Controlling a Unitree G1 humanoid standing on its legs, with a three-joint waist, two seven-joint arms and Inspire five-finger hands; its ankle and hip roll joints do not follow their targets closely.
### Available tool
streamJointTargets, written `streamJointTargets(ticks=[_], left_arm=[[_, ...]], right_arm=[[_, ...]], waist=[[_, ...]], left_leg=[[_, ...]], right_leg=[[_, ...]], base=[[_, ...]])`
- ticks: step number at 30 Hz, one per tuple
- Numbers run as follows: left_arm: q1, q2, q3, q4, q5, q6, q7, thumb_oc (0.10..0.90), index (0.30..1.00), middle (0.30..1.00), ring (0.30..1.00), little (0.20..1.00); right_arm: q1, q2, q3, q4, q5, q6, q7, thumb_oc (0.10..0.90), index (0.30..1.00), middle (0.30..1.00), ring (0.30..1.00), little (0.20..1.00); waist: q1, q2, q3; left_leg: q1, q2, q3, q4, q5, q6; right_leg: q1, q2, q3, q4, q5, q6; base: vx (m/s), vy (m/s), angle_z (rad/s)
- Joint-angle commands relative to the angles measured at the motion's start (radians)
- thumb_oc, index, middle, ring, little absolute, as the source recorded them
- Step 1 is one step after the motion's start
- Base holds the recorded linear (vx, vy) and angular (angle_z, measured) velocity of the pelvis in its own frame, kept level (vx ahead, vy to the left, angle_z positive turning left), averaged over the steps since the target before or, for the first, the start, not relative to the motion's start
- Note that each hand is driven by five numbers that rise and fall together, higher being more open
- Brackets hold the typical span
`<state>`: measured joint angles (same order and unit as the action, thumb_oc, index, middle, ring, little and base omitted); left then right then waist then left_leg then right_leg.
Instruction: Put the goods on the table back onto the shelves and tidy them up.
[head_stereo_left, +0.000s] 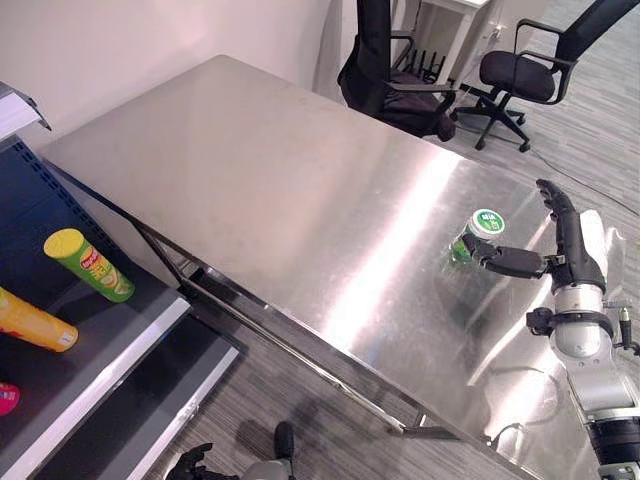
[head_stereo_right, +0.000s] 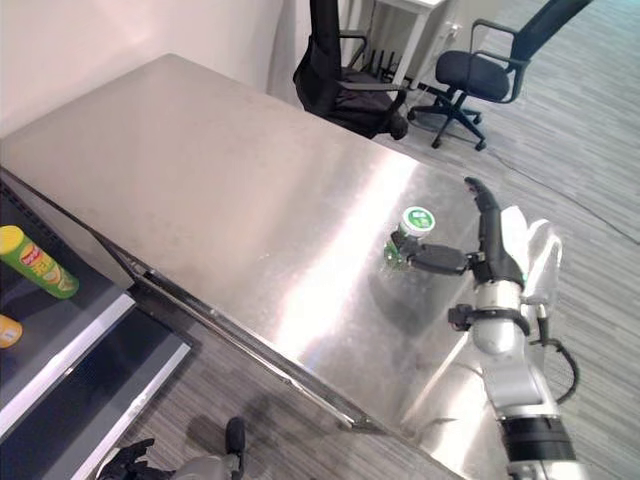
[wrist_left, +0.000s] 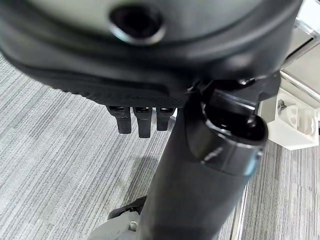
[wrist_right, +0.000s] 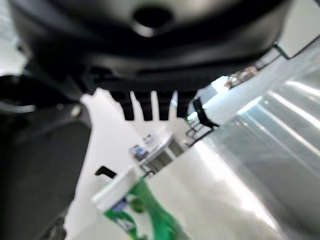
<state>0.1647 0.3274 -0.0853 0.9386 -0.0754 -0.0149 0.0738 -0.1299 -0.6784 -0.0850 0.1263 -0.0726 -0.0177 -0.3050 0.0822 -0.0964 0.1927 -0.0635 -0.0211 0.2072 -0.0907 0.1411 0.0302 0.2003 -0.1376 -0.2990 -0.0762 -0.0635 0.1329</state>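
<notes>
- Green cylindrical canister with a white lid (head_stereo_left: 478, 236): upright on the stainless-steel table (head_stereo_left: 280, 190), near its right edge.
- Right hand (head_stereo_left: 566, 243): spread wide, fingers straight, thumb reaching to the canister's side; no grip.
- Left hand (wrist_left: 137, 120): low over grey floor, fingers relaxed, empty.
- Dark shelf (head_stereo_left: 120, 330): holds a lime-green tube with a yellow cap (head_stereo_left: 88, 265) and an orange tube (head_stereo_left: 35, 322), both standing upright.

Both eye views look down from the head, from above and some way off, onto the steel surface (head_stereo_left: 300, 190). They share the surface, the shelf (head_stereo_left: 110, 330) at the left and the chairs (head_stereo_right: 470, 75) beyond. The left wrist view faces the floor (wrist_left: 55, 165) closely. The right wrist view looks low along the surface, very close.
</notes>
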Motion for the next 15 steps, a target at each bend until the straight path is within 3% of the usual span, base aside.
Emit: streamJointTargets(ticks=[1, 15], left_arm=[[-0.006, 0.006, -0.006, 0.002, 0.025, -0.018, 0.007, 0.8, 0.9, 0.9, 0.9, 0.9], [0.025, 0.017, 0.001, -0.014, 0.024, -0.017, 0.005, 0.8, 0.9, 0.9, 0.9, 0.9]], right_arm=[[-0.026, -0.043, -0.098, -0.067, 0.014, -0.05, -0.012, 0.8, 0.9, 0.9, 0.9, 0.9], [-0.063, -0.015, -0.085, 0.056, 0.029, -0.038, -0.057, 0.8, 0.9, 0.9, 0.9, 0.9]], waist=[[0.013, 0.031, -0.078], [0.036, 0.053, -0.083]], left_leg=[[0.058, 0.107, -0.02, 0.015, -0.095, -0.1], [0.063, 0.097, -0.04, 0.014, -0.1, -0.1]], right_leg=[[-0.113, -0.039, -0.033, 0.035, 0.069, 0.038], [-0.098, -0.042, -0.063, 0.018, 0.074, 0.04]], base=[[0.0, 0.0, 0.0], [0.03, 0.0, 0.05]])
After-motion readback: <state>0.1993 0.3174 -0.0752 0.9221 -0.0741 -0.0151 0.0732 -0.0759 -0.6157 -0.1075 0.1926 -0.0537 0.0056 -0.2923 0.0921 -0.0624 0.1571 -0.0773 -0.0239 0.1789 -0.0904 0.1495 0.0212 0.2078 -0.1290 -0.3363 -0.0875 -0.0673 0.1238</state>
